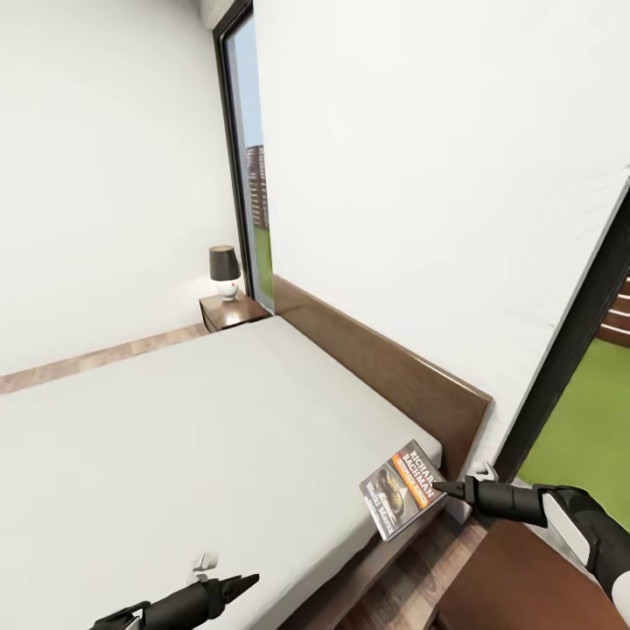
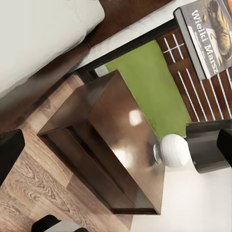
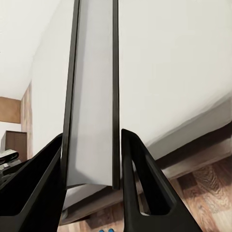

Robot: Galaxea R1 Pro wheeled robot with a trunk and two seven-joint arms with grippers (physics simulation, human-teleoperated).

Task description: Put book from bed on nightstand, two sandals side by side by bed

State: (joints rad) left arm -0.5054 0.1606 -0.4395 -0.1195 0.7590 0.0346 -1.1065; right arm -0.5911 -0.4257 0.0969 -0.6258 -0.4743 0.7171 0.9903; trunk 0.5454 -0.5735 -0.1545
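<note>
The book (image 1: 399, 490), dark grey with an orange band, hangs tilted over the bed's (image 1: 219, 437) near corner by the headboard. My right gripper (image 1: 437, 486) is shut on its edge. In the right wrist view the book (image 3: 92, 96) stands edge-on between the two black fingers (image 3: 137, 164). The near nightstand (image 1: 525, 582) lies just below and right of it. The left wrist view has that glossy nightstand (image 2: 121, 145) and the book (image 2: 208, 34) beyond it. My left gripper (image 1: 245, 579) hovers open over the bed's near side. A tiny blue sliver (image 3: 107, 230) on the floor may be a sandal.
A lamp (image 2: 176, 151) with a white round base and dark shade stands on the near nightstand. A second nightstand (image 1: 232, 311) with a lamp (image 1: 225, 271) sits across the bed beside the tall window (image 1: 249, 157). Wood floor (image 2: 34, 188) runs beside the bed frame.
</note>
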